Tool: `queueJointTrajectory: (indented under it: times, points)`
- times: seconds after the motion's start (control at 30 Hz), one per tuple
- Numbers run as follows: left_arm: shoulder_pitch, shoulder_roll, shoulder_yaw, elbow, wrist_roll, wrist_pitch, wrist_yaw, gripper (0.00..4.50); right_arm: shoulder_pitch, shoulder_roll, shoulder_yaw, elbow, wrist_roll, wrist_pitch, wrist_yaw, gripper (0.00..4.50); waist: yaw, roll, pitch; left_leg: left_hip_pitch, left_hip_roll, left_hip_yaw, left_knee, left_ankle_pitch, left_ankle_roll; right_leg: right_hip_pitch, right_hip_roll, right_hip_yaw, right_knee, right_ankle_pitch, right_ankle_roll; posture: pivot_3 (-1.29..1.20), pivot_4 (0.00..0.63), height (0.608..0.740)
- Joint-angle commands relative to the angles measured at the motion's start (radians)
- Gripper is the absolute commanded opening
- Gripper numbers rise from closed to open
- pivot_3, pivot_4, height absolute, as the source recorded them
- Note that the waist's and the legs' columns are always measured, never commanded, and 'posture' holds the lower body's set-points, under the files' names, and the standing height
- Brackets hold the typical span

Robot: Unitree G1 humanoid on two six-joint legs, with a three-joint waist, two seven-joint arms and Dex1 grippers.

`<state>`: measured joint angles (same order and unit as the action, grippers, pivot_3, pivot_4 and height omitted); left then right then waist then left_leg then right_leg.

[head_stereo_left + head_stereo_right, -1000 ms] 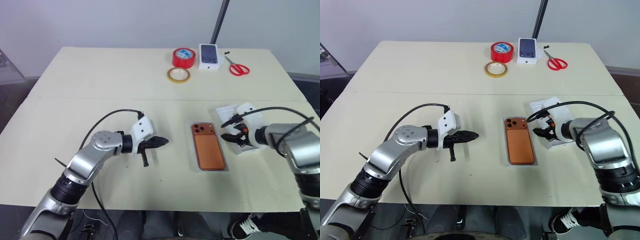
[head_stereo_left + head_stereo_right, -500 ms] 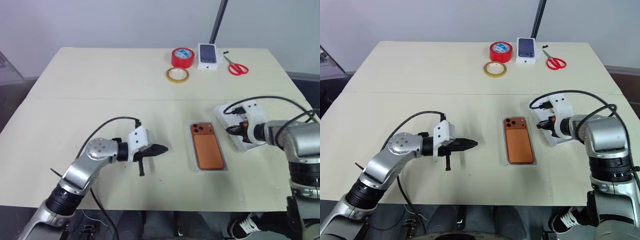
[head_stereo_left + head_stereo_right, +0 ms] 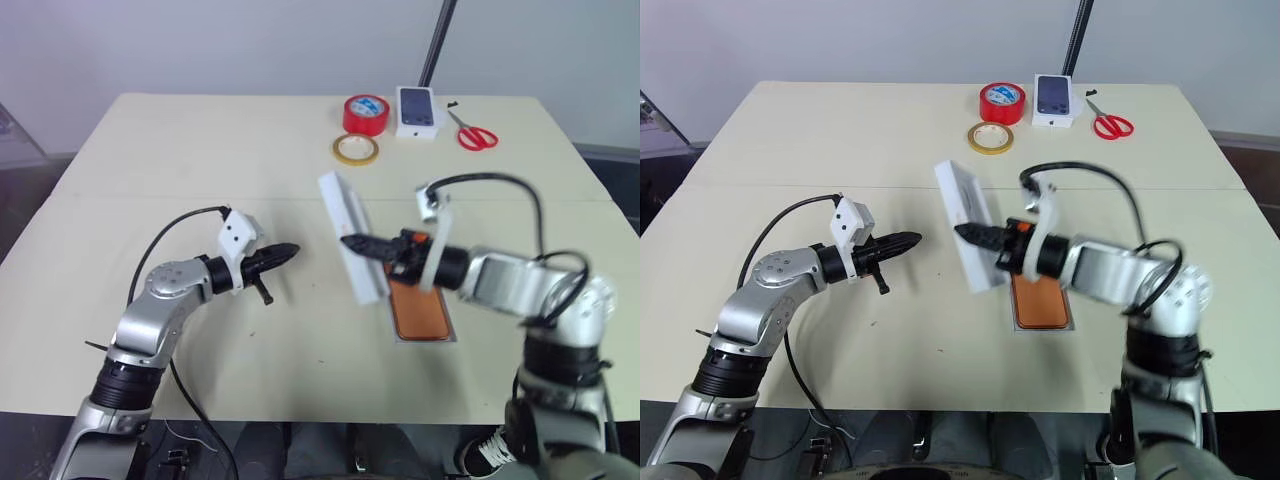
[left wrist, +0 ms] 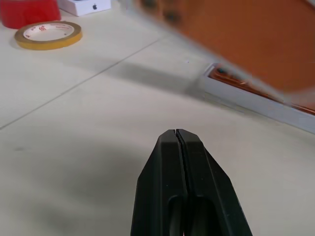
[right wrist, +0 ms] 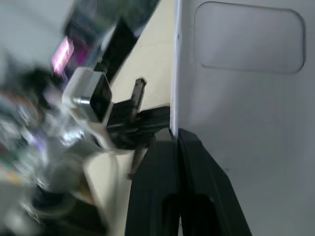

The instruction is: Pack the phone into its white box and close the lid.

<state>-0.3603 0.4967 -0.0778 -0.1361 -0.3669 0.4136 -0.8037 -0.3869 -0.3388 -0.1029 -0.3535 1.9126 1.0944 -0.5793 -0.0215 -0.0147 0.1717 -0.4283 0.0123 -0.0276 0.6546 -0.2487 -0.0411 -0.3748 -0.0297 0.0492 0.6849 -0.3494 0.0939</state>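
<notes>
So the right hand (image 3: 352, 241) is pinching the edge of the lid (image 3: 352, 250), holding it up off the tabletop (image 3: 200, 150), tilted on edge. The lid is hanging just left of the phone (image 3: 420, 310), which is lying back-up inside the white box (image 3: 425, 340) near the front edge of the tabletop. The left hand (image 3: 290, 249) is hovering over bare tabletop to the left of the lid, fingers pressed together, gripping nothing. At the far edge, a red tape roll (image 3: 366, 113), a yellow tape ring (image 3: 356, 150), a small white box (image 3: 418, 111) and red scissors (image 3: 474, 134) are sitting.
</notes>
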Motion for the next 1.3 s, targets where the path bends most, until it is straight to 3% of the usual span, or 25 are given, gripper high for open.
queueJointTrajectory:
  times: [0.03, 0.13, 0.23, 0.33, 0.5, 0.57, 0.63, 0.77, 0.8, 1.0, 1.13, 1.3]
  points:
    - [-0.014, -0.009, -0.010, -0.040, -0.007, -0.004, -0.012, 0.00, 0.074, -0.002, 0.042, -0.105, 0.060, -0.134, -0.139, 0.05, 0.000, 0.000, 0.000, 0.001, 0.000, 0.000, 0.000, 0.000, 0.000, 0.000, 0.000, 0.000, 0.000, 0.000, 0.000, 0.00, 0.150, 0.717]
    - [-0.006, -0.023, -0.064, -0.078, -0.013, 0.024, -0.031, 0.00, 0.107, -0.020, 0.026, -0.097, 0.060, -0.169, -0.179, 0.91, 0.002, 0.000, 0.000, 0.001, 0.001, -0.001, 0.000, 0.000, 0.000, 0.001, 0.001, 0.000, 0.000, 0.000, 0.000, 0.00, 0.150, 0.717]
    - [-0.010, -0.042, -0.136, -0.098, 0.016, 0.021, -0.046, 0.00, 0.041, -0.088, -0.012, -0.066, 0.060, -0.159, -0.156, 2.50, 0.003, 0.000, 0.000, 0.001, 0.000, 0.000, 0.000, 0.000, 0.000, 0.001, 0.001, 0.000, 0.000, 0.000, 0.000, 0.00, 0.150, 0.717]
    - [-0.044, -0.094, -0.182, -0.077, 0.033, 0.023, -0.029, 0.00, -0.035, -0.241, -0.037, -0.030, 0.060, -0.098, -0.068, 3.84, 0.007, 0.001, 0.000, 0.001, 0.000, 0.000, 0.000, 0.000, 0.000, 0.001, 0.001, 0.000, 0.000, 0.000, 0.000, 0.00, 0.150, 0.717]
    - [-0.113, -0.204, -0.244, -0.005, 0.066, 0.031, 0.002, 0.00, -0.086, -0.555, -0.066, 0.040, -0.008, 0.002, 0.120, 3.84, 0.011, 0.001, 0.001, 0.001, 0.000, -0.001, 0.000, 0.000, 0.000, 0.002, 0.001, 0.000, -0.001, 0.000, 0.000, 0.00, 0.150, 0.717]
    - [-0.131, -0.239, -0.262, 0.019, 0.075, 0.031, 0.005, 0.00, -0.078, -0.635, -0.062, 0.046, -0.126, 0.027, 0.200, 3.31, 0.009, 0.002, 0.000, 0.001, 0.000, -0.001, 0.000, -0.001, 0.001, 0.002, 0.002, 0.000, -0.002, 0.000, 0.000, 0.00, 0.150, 0.717]
    - [-0.142, -0.263, -0.272, 0.037, 0.078, 0.036, 0.004, 0.00, -0.067, -0.688, -0.044, 0.030, -0.254, 0.038, 0.280, 2.49, 0.006, 0.002, 0.000, 0.001, 0.001, 0.000, 0.000, -0.001, 0.001, 0.001, 0.002, 0.001, -0.002, 0.000, 0.000, 0.00, 0.150, 0.717]
    - [-0.154, -0.289, -0.267, 0.050, 0.074, 0.043, 0.006, 0.00, -0.057, -0.728, -0.003, -0.012, -0.465, 0.030, 0.414, 0.34, 0.006, 0.002, 0.000, 0.002, 0.002, 0.000, -0.001, -0.001, 0.001, 0.001, 0.003, 0.001, -0.001, 0.000, 0.000, 0.00, 0.150, 0.717]
    - [-0.155, -0.293, -0.255, 0.047, 0.067, 0.051, 0.010, 0.00, -0.059, -0.733, 0.011, -0.028, -0.519, 0.027, 0.443, 0.03, 0.007, 0.002, 0.000, 0.002, 0.002, 0.000, -0.001, -0.001, 0.001, 0.001, 0.002, 0.002, -0.001, 0.000, 0.000, 0.00, 0.150, 0.717]
    - [-0.164, -0.224, -0.178, 0.011, 0.053, 0.174, 0.048, 0.00, -0.042, -0.790, 0.159, -0.136, -0.885, -0.021, 0.625, 0.03, 0.010, 0.003, 0.000, 0.001, 0.002, 0.000, 0.000, -0.001, 0.001, 0.001, 0.002, 0.001, -0.001, 0.000, 0.000, 0.00, 0.150, 0.717]
    - [-0.162, -0.156, -0.164, -0.007, 0.070, 0.222, 0.061, 0.00, -0.029, -0.773, 0.186, -0.164, -0.998, -0.026, 0.703, 0.03, 0.010, 0.003, 0.000, 0.001, 0.002, 0.000, 0.000, 0.000, 0.001, 0.001, 0.002, 0.001, -0.001, 0.000, 0.000, 0.00, 0.150, 0.717]
    - [-0.169, -0.123, -0.235, 0.026, 0.124, 0.251, 0.055, 0.00, -0.028, -0.735, 0.207, -0.185, -1.093, -0.015, 0.769, 0.03, 0.012, 0.003, 0.000, 0.001, 0.001, 0.000, 0.000, 0.000, 0.001, 0.001, 0.001, 0.001, -0.001, 0.000, 0.000, 0.00, 0.150, 0.717]
